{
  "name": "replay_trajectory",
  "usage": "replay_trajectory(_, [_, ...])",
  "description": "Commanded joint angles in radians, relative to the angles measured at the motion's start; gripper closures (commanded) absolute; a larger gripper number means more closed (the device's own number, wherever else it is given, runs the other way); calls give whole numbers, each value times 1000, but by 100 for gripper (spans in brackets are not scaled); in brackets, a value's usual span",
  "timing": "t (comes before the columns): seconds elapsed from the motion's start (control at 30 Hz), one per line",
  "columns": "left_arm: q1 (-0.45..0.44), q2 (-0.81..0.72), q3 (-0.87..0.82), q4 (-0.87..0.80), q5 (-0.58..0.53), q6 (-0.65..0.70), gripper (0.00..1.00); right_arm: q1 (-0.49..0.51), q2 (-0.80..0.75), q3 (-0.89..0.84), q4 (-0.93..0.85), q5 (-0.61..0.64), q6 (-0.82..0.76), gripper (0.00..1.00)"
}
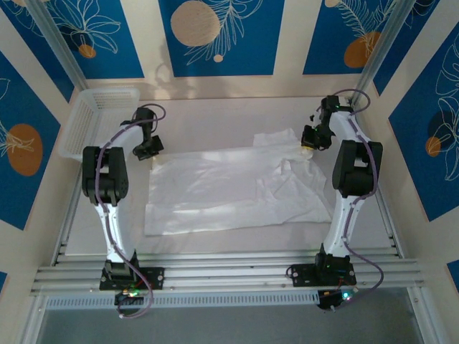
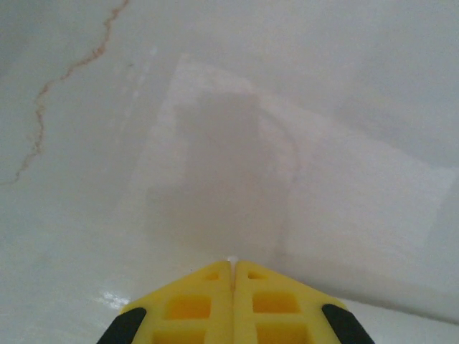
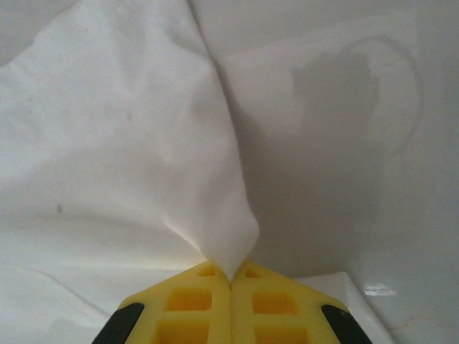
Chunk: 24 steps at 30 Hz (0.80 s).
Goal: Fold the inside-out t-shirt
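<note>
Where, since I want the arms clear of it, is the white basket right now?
In the top view, the white basket sits in the far left corner, just beyond the left end effector and left of the t-shirt.

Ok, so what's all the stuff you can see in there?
t-shirt: one, white, spread wrinkly across the middle of the table
basket: one, white mesh, far left corner
table: one, white, under everything
wall panels: several, blue with orange circles, around the table
rails: a few, silver, along the near edge
left arm: one, black and white, left of the shirt
right arm: one, black and white, right of the shirt
left claw: one, yellow, shut, at the shirt's far left corner
right claw: one, yellow, shut, pinching up a peak of t-shirt
</note>
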Motion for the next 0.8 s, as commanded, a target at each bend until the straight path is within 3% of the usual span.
replay_trajectory(0.0, [18,-98,-2,-3,28,7,100,19,-20,30,-22,-21,11,100])
replay_trajectory(0.17, [19,-239,-79,-15,-11,23,100,1,-145,-56,17,0,41,100])
replay_trajectory(0.4, [25,-381,-333,47,-51,1,100,-56,-309,-329,147,14,81,100])
replay_trajectory(0.6, [27,-408,-433,86,9,-23,100,-53,-284,-375,108,11,107,100])
replay_trajectory(0.77, [26,-492,-451,54,36,-28,100,-59,-373,-388,93,34,137,100])
